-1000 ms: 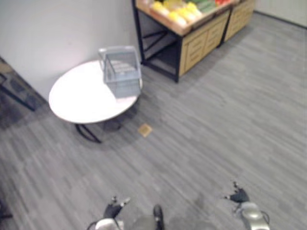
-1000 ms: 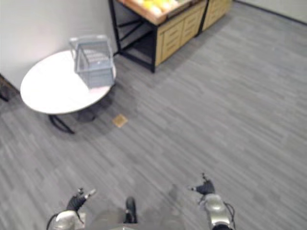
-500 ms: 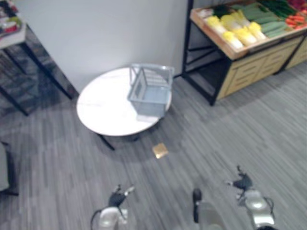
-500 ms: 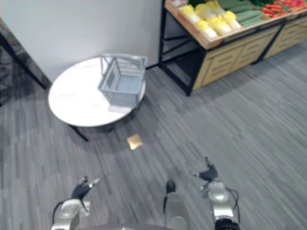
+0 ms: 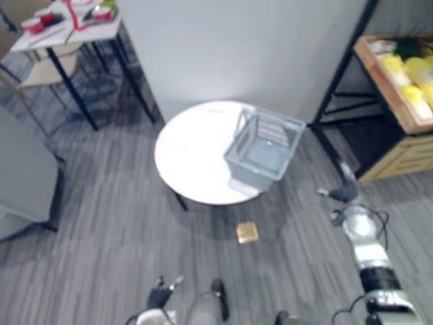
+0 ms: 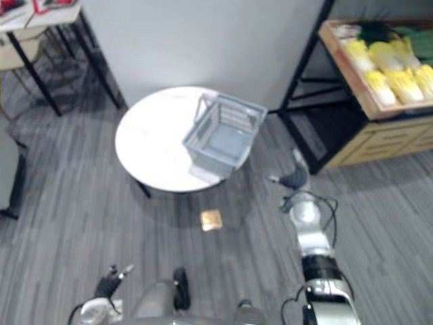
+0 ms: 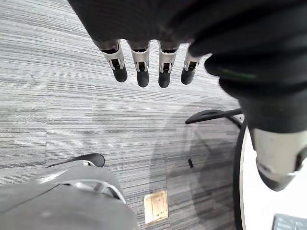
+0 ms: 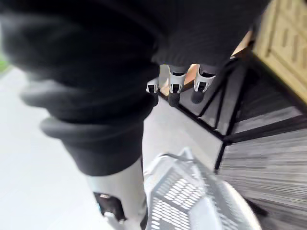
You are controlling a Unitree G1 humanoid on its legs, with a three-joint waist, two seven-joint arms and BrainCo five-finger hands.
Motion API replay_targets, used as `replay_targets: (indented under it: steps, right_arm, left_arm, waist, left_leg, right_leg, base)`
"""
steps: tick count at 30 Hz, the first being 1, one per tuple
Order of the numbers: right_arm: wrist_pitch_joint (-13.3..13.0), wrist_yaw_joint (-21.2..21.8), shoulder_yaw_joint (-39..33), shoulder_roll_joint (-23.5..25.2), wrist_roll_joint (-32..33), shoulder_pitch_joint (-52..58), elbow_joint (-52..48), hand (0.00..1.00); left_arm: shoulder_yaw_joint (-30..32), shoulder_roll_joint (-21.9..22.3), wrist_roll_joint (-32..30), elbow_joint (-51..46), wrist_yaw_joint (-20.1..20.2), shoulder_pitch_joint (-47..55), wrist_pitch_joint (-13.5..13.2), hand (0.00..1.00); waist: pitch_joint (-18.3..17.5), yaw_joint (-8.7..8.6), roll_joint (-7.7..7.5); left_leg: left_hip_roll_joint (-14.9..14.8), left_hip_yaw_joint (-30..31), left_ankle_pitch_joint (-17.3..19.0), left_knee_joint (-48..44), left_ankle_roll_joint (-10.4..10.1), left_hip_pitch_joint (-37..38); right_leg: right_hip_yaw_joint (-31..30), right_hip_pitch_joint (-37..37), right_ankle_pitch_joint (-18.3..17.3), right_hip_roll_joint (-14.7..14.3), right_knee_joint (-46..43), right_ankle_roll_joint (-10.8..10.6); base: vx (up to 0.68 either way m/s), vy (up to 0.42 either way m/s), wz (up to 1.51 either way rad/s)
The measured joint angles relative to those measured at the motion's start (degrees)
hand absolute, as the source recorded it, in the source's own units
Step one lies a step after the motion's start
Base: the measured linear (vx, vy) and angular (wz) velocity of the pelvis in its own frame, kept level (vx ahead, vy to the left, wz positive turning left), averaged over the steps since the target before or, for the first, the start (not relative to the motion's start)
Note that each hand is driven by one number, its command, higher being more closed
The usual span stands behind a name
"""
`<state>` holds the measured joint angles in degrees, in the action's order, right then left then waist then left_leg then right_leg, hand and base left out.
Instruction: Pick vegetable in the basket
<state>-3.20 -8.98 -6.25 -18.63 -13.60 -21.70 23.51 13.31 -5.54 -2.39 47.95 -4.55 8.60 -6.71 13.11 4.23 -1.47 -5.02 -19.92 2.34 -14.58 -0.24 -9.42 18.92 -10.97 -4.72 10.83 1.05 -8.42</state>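
Note:
A grey wire basket (image 6: 223, 139) stands on the right part of a round white table (image 6: 152, 145); I see nothing inside it. Yellow and green vegetables (image 6: 389, 68) lie on a wooden shelf at the far right. My right hand (image 6: 295, 177) is raised, open and holding nothing, a little to the right of the basket and apart from it. In the right wrist view its fingers (image 8: 173, 92) are straight, with the basket (image 8: 184, 199) below them. My left hand (image 5: 160, 296) hangs low near the bottom edge, fingers (image 7: 142, 72) straight over the floor, holding nothing.
The wooden shelf (image 5: 399, 112) sits on a black metal frame (image 5: 338, 95) right of the table. A small brass floor plate (image 5: 247, 233) lies in front of the table. A dark-legged table with bowls (image 5: 67, 24) and a grey chair (image 5: 20, 176) stand at the left.
The camera has swung, so the table and basket now sit in the middle. My right arm has risen and stretched forward to beside the basket. The left hand stays low.

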Motion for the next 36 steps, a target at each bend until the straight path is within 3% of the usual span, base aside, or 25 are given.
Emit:
replay_targets:
  steps: [4,6,7,8,9,11,13,14,15,16,17,19,21,25,31,33,36]
  right_arm:
    - [0.0,-0.45,1.58,-1.09,-0.52,-5.49,0.66,0.0]
    - [0.03,-0.48,2.56,-1.49,-3.89,-7.68,2.12,0.0]
    - [0.8,-0.62,2.95,-1.53,-4.48,-8.08,3.08,0.0]
    - [1.07,-0.67,3.49,-1.55,-4.49,-8.44,3.44,0.0]
    - [1.38,-0.67,4.82,-1.55,-4.48,-8.97,4.2,0.0]
    - [1.38,-0.67,5.48,-1.72,-4.48,-10.15,4.29,0.0]
    - [1.41,-0.67,5.63,-2.01,-4.5,-13.81,4.31,0.0]
    - [1.4,-0.7,5.63,-2.26,-4.51,-14.44,4.24,0.0]
    - [1.4,-0.76,5.64,-2.57,-4.53,-15.49,4.24,0.0]
    - [1.41,-0.81,5.9,-2.57,-4.56,-16.05,4.23,0.0]
    - [1.4,-0.81,6.31,-3.0,-4.57,-16.32,4.28,0.0]
    - [1.43,-0.69,7.23,-3.35,-4.56,-18.92,4.4,0.0]
    - [1.69,-0.72,7.16,-4.73,-4.55,-20.4,4.66,0.0]
    - [1.76,-0.75,7.22,-6.5,-4.53,-25.43,9.2,0.0]
    - [1.51,-0.82,10.56,-9.35,-4.43,-35.33,14.82,0.0]
    - [1.46,-0.83,11.36,-10.11,-4.42,-37.36,17.55,0.0]
    - [1.47,-0.81,11.92,-10.36,-4.42,-41.26,20.75,0.0]
  left_arm:
    - [-0.19,0.37,-0.01,-0.45,-0.04,1.81,-0.04,0.0]
    - [-1.24,0.42,-0.02,0.5,-0.03,2.88,0.11,0.0]
    - [-2.74,0.27,-0.02,1.14,-0.04,3.27,0.63,0.0]
    - [-3.08,-0.03,-0.02,1.13,-0.08,3.21,0.66,0.0]
    - [-3.75,-1.02,-0.02,1.34,-0.12,3.28,0.74,0.0]
    - [-3.96,-1.72,-0.01,1.3,-0.12,2.41,0.71,0.0]
    - [-4.0,-2.39,0.0,1.19,-0.07,0.46,0.67,0.0]
    - [-4.12,-2.62,0.0,1.09,0.03,-0.05,0.56,0.0]
    - [-4.18,-3.26,-0.01,0.68,0.06,-0.73,0.41,0.0]
    - [-4.16,-4.08,-0.03,0.09,0.09,-0.75,0.25,0.0]
    - [-4.19,-3.62,-0.06,0.45,0.14,-1.09,0.26,0.0]
    - [-4.55,-2.4,-0.19,-0.56,0.47,-0.2,-0.35,0.0]
    - [-4.44,-2.32,-0.19,-0.77,0.46,-0.44,-0.33,0.0]
    - [-4.58,-1.79,-0.2,-0.94,0.45,-0.64,-0.37,0.0]
    - [-4.58,-1.79,-0.1,-0.98,0.3,-3.29,-0.79,0.0]
    - [-4.58,-1.82,0.0,-0.98,-0.03,-4.21,-0.8,0.0]
    - [-4.63,-1.87,0.03,-1.03,-0.83,-5.16,-1.13,0.0]
  waist:
    - [-0.07,1.5,0.7]
    - [0.25,1.99,0.14]
    - [0.32,2.3,-0.03]
    - [0.58,2.29,-0.35]
    - [0.63,2.3,-0.82]
    - [0.74,2.11,-0.9]
    - [1.07,1.94,-0.38]
    - [1.07,1.62,-0.34]
    - [0.96,1.11,-1.51]
    - [0.85,1.11,-3.49]
    - [1.19,1.12,-2.72]
    - [1.04,1.15,0.45]
    - [1.37,0.96,1.44]
    - [2.59,1.03,1.57]
    - [6.62,1.35,2.17]
    - [8.08,2.4,2.61]
    - [10.56,2.59,3.11]
  left_leg:
    - [1.55,-0.06,0.22,4.0,0.09,4.73]
    - [2.45,-1.46,1.39,8.43,0.21,7.97]
    - [3.22,-1.43,1.37,11.04,0.23,10.97]
    - [3.4,-1.25,1.3,11.39,0.33,11.92]
    - [3.32,-0.94,1.31,11.34,0.38,12.68]
    - [2.58,0.33,1.26,11.44,0.29,12.5]
    - [0.64,1.93,0.37,12.69,-1.1,12.21]
    - [0.4,2.76,0.11,12.62,-1.69,11.77]
    - [0.83,3.86,-0.16,12.52,-2.64,11.22]
    - [2.13,4.88,-0.32,12.54,-3.22,11.31]
    - [1.6,5.28,-0.52,12.59,-3.7,11.41]
    - [-1.31,5.41,-1.35,13.81,-5.13,9.89]
    - [-2.82,6.43,-2.43,15.55,-6.4,8.86]
    - [-4.43,7.7,-2.71,15.94,-6.95,8.35]
    - [-3.97,9.22,-2.69,14.17,-6.91,3.92]
    - [-3.68,9.42,-2.76,13.87,-6.81,2.58]
    - [-3.46,9.75,-2.96,13.32,-6.59,0.77]
  right_leg:
    - [-0.2,-1.5,-0.66,1.26,-3.97,-0.95]
    - [-1.9,3.54,-4.83,3.88,-17.44,-0.61]
    - [-4.71,10.17,-4.33,6.07,-32.42,-0.18]
    - [-6.04,13.07,-4.58,6.85,-37.68,0.3]
    - [-7.99,15.93,-6.2,7.06,-40.92,2.44]
    - [-8.44,18.05,-7.06,5.38,-36.18,3.9]
    - [-9.49,20.03,-6.04,1.16,-22.05,3.47]
    - [-10.09,19.97,-5.01,0.51,-17.98,3.31]
    - [-10.81,19.9,-1.16,0.08,-12.4,3.43]
    - [-12.66,19.71,6.17,0.73,-10.55,2.91]
    - [-12.33,19.61,6.6,0.42,-10.66,2.73]
    - [-10.67,19.59,8.09,-2.75,-6.59,4.05]
    - [-9.13,19.47,9.3,-4.6,-3.73,4.84]
    - [-7.65,18.61,9.52,-6.44,-1.91,5.15]
    - [-6.8,20.07,11.4,-5.88,0.68,5.4]
    - [-6.77,21.06,11.88,-5.64,1.04,5.21]
    - [-6.63,22.43,12.44,-5.38,1.14,5.13]
  base:
    - [0.12,-0.002,0.15]
    - [0.02,0.023,-0.1]
    - [0.02,0.035,-0.09]
    - [0.06,0.027,0.03]
    - [0.08,-0.005,0.12]
    - [0.11,-0.054,0.29]
    - [0.14,-0.132,0.4]
    - [0.14,-0.16,0.63]
    - [0.17,-0.204,0.7]
    - [0.22,-0.267,0.62]
    - [0.23,-0.279,0.3]
    - [0.18,-0.203,0.04]
    - [0.14,-0.17,0.14]
    - [0.1,-0.105,0.16]
    - [-0.03,0.001,0.13]
    - [-0.05,0.02,0.08]
    - [-0.03,0.012,0.05]
